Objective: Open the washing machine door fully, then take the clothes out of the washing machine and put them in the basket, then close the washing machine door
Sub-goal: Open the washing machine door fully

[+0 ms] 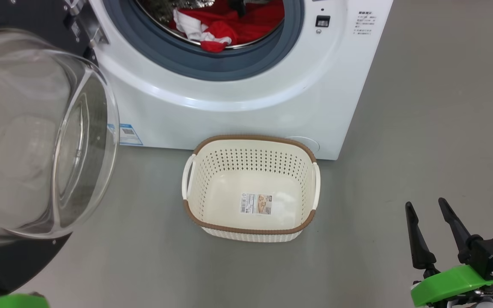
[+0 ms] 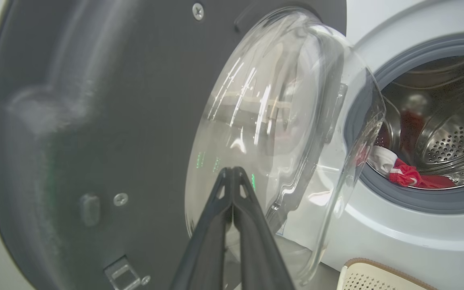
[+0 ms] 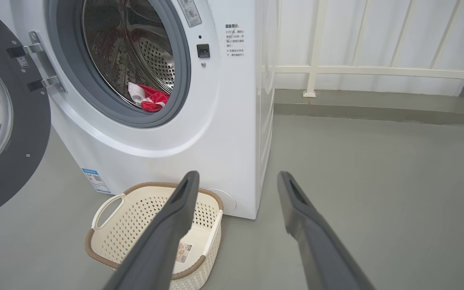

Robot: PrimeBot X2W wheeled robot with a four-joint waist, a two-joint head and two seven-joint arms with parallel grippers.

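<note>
The washing machine (image 1: 238,115) (image 3: 232,133) stands with its door (image 1: 37,141) (image 2: 95,133) (image 3: 2,121) swung open to the left, the bulging glass facing me. Red and white clothes (image 1: 229,23) (image 2: 407,175) (image 3: 149,98) lie in the steel drum. The cream basket (image 1: 250,231) (image 3: 107,251) sits empty on the floor before the machine. My left gripper (image 2: 232,171) is shut, its tips close to the door's glass bulge, holding nothing. My right gripper (image 1: 426,205) (image 3: 236,179) hangs open, low at the right, to the right of the basket.
Grey floor (image 1: 422,128) stretches to the right of the machine. A white railing (image 3: 377,70) and a raised ledge run behind it in the right wrist view. The open door takes up the space at the left.
</note>
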